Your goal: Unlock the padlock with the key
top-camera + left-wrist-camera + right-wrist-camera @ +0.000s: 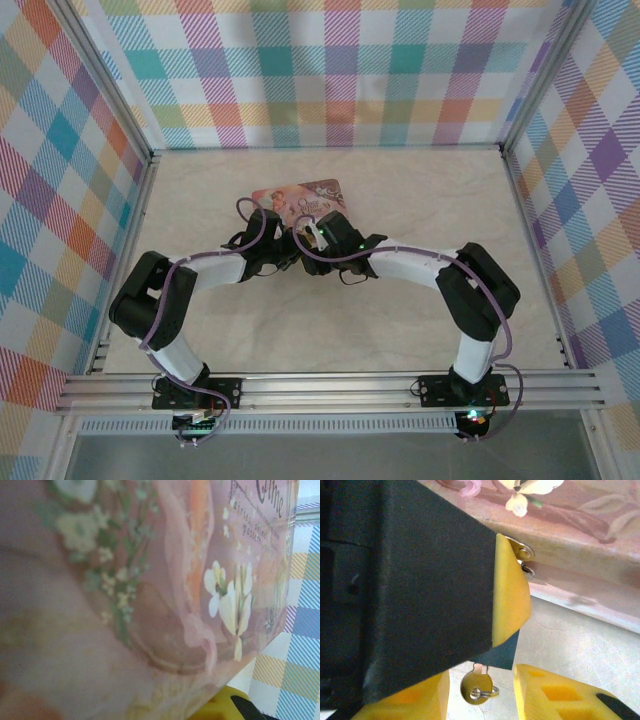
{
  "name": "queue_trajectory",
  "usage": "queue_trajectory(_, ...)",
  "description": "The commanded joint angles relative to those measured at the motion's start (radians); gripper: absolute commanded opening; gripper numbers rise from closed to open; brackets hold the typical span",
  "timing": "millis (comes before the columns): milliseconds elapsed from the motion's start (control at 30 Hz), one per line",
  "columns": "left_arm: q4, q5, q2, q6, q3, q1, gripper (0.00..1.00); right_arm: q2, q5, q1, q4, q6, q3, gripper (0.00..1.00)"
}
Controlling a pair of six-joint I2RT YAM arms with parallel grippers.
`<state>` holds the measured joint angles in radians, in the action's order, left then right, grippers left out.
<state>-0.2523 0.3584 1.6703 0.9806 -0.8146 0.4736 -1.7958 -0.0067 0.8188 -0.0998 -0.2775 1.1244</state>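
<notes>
Listing my left gripper (288, 240), closed on the tin (300, 198); my right gripper (480, 675) spread, key (476, 687) between its jaws, touching neither

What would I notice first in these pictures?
The pink flowery tin in the middle of the table jumps out, with the left arm and right arm bending in to meet at it. Up close, a little key with a ring sits between the right gripper's open yellow fingers, near the tin.
</notes>
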Motion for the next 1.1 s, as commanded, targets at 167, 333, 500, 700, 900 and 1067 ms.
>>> queue_trajectory(167, 0.01, 0.035, -0.037, 0.024, -0.023, 0.005, 0.0, -0.025, 0.023, 0.008, -0.018, 0.029, 0.045, 0.36)
queue_trajectory(333, 0.007, 0.039, -0.034, 0.024, -0.021, 0.005, 0.0, -0.027, 0.033, 0.009, -0.024, 0.037, 0.048, 0.35)
queue_trajectory(500, 0.001, 0.044, -0.028, 0.027, -0.017, 0.005, 0.0, -0.028, 0.051, 0.013, -0.025, 0.048, 0.053, 0.35)
queue_trajectory(700, -0.005, 0.047, -0.03, 0.026, -0.011, 0.005, 0.0, -0.031, 0.033, 0.015, -0.02, 0.058, 0.058, 0.08)
queue_trajectory(900, 0.002, 0.042, -0.037, 0.021, -0.008, 0.005, 0.0, -0.025, 0.012, 0.017, -0.004, 0.052, 0.035, 0.0)
queue_trajectory(1067, 0.017, 0.04, -0.04, 0.012, -0.006, 0.005, 0.11, -0.022, 0.003, 0.017, 0.011, 0.049, 0.016, 0.0)
